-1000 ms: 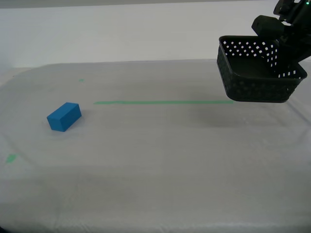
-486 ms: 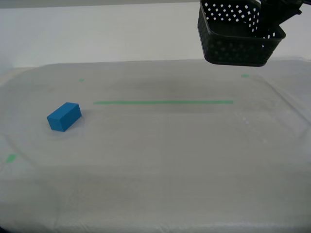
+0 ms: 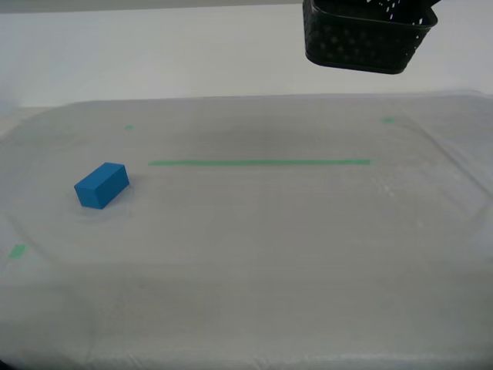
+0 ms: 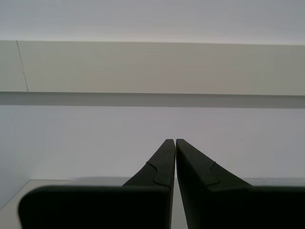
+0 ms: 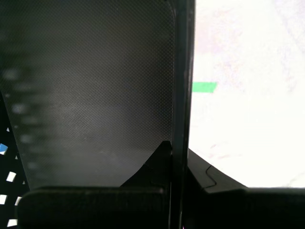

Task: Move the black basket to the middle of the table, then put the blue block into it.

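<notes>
The black basket (image 3: 362,38) hangs high above the far part of the table (image 3: 269,254), towards the exterior view's right, its rim cut off by that view's upper edge. In the first wrist view my first gripper (image 5: 177,148) is shut on one wall of the black basket (image 5: 95,95), which stands edge-on between the fingers. The blue block (image 3: 101,186) lies on the cloth at the exterior view's left, far from the basket. My second gripper (image 4: 175,140) is shut with nothing in it and faces a pale wall; neither arm shows in the exterior view.
A thin green tape line (image 3: 258,163) runs across the middle of the table. Small green marks sit at the far left (image 3: 129,127), far right (image 3: 389,119) and near left (image 3: 17,250) of the exterior view. A white wall stands behind the table.
The basket has been lifted from just above the table's far right to high up and a little towards the exterior view's left. The blue block has not moved.
</notes>
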You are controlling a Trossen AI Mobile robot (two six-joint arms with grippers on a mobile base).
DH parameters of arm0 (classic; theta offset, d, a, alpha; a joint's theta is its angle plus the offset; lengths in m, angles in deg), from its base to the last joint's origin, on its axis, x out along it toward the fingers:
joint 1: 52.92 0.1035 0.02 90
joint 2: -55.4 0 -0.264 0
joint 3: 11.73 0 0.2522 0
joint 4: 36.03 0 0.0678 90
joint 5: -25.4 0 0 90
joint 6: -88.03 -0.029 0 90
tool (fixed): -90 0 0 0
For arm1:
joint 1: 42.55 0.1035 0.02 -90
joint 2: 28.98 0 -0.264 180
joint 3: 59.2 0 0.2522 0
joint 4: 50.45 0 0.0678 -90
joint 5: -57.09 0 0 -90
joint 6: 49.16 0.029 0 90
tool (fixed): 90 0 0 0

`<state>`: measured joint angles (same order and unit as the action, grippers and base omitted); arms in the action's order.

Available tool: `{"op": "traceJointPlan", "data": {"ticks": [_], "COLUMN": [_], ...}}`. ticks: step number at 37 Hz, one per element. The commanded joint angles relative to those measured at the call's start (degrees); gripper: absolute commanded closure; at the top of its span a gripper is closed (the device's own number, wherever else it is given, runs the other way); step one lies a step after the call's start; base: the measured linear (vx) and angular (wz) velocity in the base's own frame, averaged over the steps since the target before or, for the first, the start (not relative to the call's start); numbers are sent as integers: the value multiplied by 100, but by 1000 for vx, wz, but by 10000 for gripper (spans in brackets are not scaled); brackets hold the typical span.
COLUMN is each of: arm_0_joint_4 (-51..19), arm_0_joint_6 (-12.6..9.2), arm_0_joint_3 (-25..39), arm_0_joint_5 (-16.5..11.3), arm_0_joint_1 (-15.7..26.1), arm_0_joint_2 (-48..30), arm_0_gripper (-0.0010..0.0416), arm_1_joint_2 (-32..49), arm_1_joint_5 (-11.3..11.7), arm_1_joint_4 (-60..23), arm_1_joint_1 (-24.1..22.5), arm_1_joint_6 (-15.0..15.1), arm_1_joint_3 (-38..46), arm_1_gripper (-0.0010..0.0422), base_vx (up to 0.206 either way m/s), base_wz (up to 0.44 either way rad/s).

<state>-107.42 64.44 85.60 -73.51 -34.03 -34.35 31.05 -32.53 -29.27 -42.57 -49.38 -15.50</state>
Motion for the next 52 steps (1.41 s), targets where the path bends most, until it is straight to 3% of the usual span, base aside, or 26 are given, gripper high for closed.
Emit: {"op": "traceJointPlan", "data": {"ticks": [1,30,37,52], "arm_0_joint_4": [-26,-146,-149,175], "arm_0_joint_6": [-81,-127,-138,-179], "arm_0_joint_3": [57,1731,2107,2389], "arm_0_joint_5": [-39,-74,-190,-179], "arm_0_joint_1": [9,710,931,1014], "arm_0_joint_2": [-127,-2267,-2852,-3849], "arm_0_gripper": [407,407,406,407], "arm_1_joint_2": [0,0,0,0], "arm_1_joint_5": [2,2,2,2], "arm_1_joint_4": [31,28,28,28], "arm_1_joint_1": [-2,-2,-2,0], "arm_1_joint_6": [7,9,7,7], "arm_1_joint_3": [4,4,4,4], "arm_1_gripper": [412,412,412,412], "base_vx": [0,0,0,0], "base_wz": [0,0,0,0]}}
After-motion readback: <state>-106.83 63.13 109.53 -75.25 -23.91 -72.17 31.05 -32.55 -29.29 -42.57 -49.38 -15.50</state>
